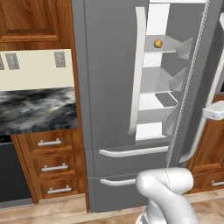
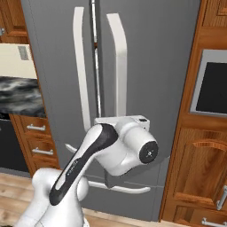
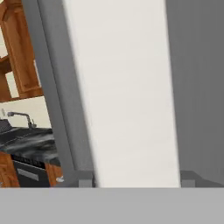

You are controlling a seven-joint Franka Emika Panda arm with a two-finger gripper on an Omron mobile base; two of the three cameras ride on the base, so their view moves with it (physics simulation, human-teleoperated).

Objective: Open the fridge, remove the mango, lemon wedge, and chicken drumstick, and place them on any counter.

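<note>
Gripper (image 3: 136, 183) straddles the right door's white handle (image 3: 127, 92), jaws closed on it, likely placed to swing the door wider. Fridge (image 1: 109, 87) right door partly open; mango (image 1: 158, 43) sits on an upper shelf inside. Lemon wedge and drumstick aren't made out. Counter (image 1: 37, 109) lies left of the fridge. Fingertips are cut off at the frame bottom.

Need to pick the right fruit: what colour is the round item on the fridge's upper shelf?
Orange-yellow: the mango, clearest in the left base view.
</note>
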